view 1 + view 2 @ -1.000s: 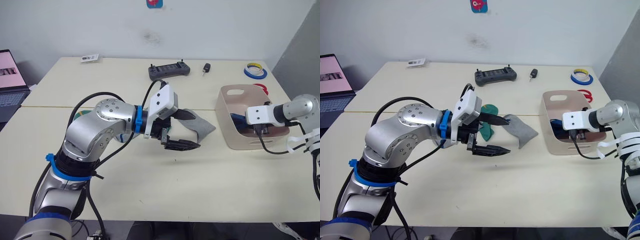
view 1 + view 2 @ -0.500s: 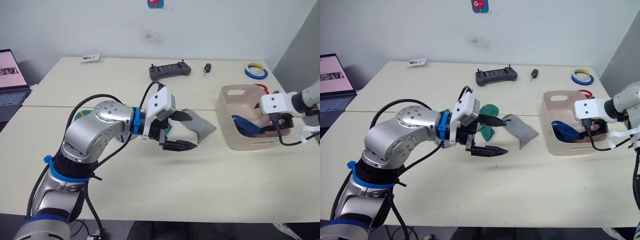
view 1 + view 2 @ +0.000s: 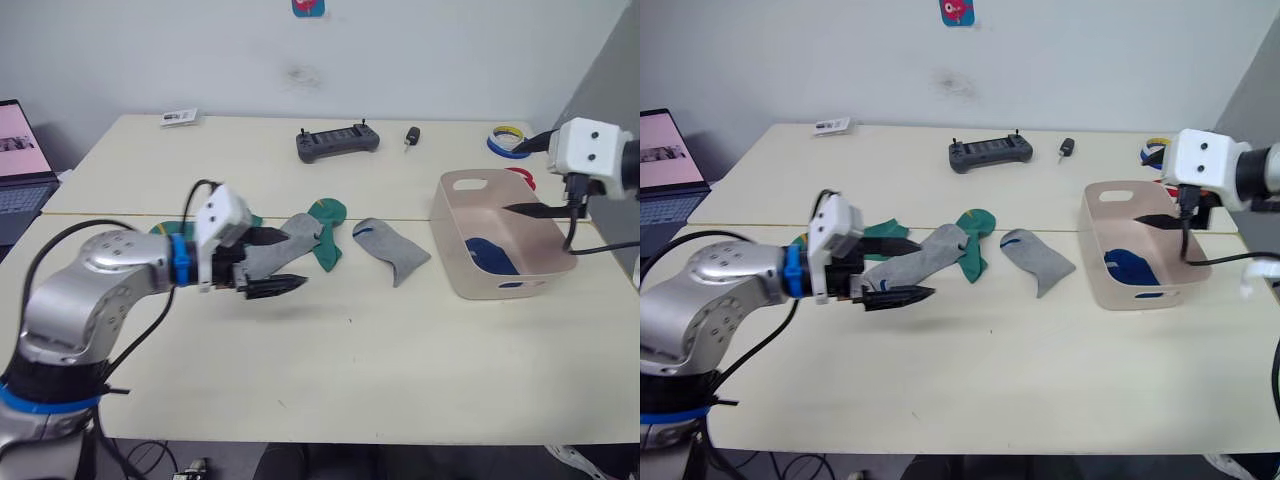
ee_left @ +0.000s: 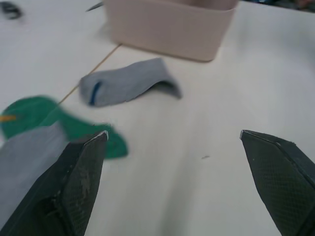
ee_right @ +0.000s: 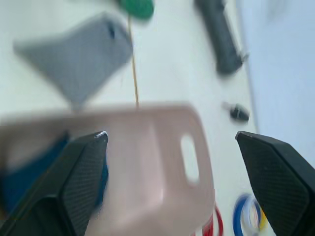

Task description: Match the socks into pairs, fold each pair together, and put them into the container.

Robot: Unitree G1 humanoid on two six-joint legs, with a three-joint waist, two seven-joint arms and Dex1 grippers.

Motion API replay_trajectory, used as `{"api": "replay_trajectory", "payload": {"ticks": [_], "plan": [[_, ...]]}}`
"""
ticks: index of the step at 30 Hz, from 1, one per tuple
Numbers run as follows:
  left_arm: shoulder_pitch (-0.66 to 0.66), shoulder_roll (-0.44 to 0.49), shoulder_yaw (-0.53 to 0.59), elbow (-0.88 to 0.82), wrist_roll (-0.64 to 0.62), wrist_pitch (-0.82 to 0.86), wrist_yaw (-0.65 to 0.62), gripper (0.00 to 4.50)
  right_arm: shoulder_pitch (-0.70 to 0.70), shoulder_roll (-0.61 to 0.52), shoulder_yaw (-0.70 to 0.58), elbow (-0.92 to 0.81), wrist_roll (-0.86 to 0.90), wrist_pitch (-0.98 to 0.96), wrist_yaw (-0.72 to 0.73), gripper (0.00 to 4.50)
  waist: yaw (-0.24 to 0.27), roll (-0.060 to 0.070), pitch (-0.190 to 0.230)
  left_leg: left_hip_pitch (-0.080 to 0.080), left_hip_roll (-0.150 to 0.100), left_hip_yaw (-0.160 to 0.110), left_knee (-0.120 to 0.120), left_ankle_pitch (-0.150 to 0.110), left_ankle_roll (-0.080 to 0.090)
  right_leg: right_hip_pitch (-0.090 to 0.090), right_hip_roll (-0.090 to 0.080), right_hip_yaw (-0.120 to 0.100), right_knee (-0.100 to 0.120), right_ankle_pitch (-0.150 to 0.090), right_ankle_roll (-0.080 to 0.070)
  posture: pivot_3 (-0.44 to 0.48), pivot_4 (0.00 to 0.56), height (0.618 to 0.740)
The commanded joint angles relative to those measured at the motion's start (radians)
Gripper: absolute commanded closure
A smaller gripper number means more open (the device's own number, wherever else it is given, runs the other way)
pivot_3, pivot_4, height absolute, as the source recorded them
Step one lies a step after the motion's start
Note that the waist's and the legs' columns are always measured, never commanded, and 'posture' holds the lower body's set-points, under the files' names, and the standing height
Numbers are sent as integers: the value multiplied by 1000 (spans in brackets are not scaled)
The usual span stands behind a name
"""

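Observation:
My left gripper [image 3: 293,260] hovers open and empty over the table, just left of a grey sock [image 3: 285,247] that lies partly over a green sock [image 3: 328,232]. Another green sock [image 3: 880,230] peeks out behind the left wrist. A second grey sock [image 3: 392,248] with a small blue mark lies alone nearer the container [image 3: 470,182]. Blue sock fabric [image 3: 491,254] rests inside that pale pink tub. My right gripper [image 3: 512,180] is open and empty, raised above the tub's far right side. The left wrist view shows the lone grey sock [image 4: 128,83] and the tub [image 4: 167,29].
A black remote controller [image 3: 338,140] and a small black object [image 3: 412,134] lie at the table's back. Tape rolls [image 3: 510,142] sit behind the tub. A laptop [image 3: 20,150] stands at the far left and a small card [image 3: 180,116] lies at the back left.
My left gripper drew back to the left, uncovering the grey and green socks. My right gripper rose out of the tub, leaving the blue sock fabric inside.

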Motion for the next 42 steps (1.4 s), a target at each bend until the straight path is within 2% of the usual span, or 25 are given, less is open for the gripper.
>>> {"api": "replay_trajectory", "payload": {"ticks": [1,4,8,12,18,24,29,35,39,42], "plan": [[119,-3,145,-4,47,-99,57,0,97,66,-119,-216,148,156,-110,24,1,0,0,0,0,0,1,0,0,0,0,0,0,0,0,0,150,740],[296,-13,237,29,118,-209,70,0,262,148,-147,-444,217,254,-209,24,2,0,0,-1,-1,0,0,0,0,0,-2,0,1,0,0,0,150,740],[431,-111,339,78,130,-341,119,0,497,273,-88,-658,240,334,-351,24,6,0,-1,-1,0,-2,0,0,1,0,-2,-1,0,0,0,0,150,740],[522,-187,375,133,161,-475,136,0,664,351,-35,-688,154,256,-458,24,7,-1,-1,0,-1,-2,0,0,0,1,-2,-1,0,0,1,0,150,740],[582,-233,399,195,167,-560,174,0,780,374,-20,-671,120,181,-501,24,4,-2,-2,1,-1,-2,-1,0,1,1,-2,-2,0,0,1,0,150,740],[479,-208,285,239,236,-610,182,0,752,362,13,-652,108,176,-497,24,6,-3,-2,1,-2,-2,-1,0,1,2,-2,-2,0,0,1,0,150,740],[336,-198,116,311,340,-625,184,0,732,345,61,-676,120,211,-473,24,4,-3,-2,1,-2,-2,-1,0,1,2,-1,-3,0,0,1,0,150,740],[153,-202,-54,542,511,-804,197,0,723,356,91,-700,119,245,-491,24,2,-3,-2,1,-1,-2,-1,0,1,2,0,-4,0,0,0,0,150,740],[38,-210,-134,696,572,-832,185,0,732,351,96,-725,123,272,-499,24,3,-3,-3,1,-1,-2,-1,0,1,2,0,-5,0,0,0,0,150,740],[-11,-193,-183,763,603,-809,153,592,736,346,92,-743,130,292,-503,0,5,-3,-3,2,-2,-1,0,0,1,3,0,-5,1,0,1,0,150,740]]}}
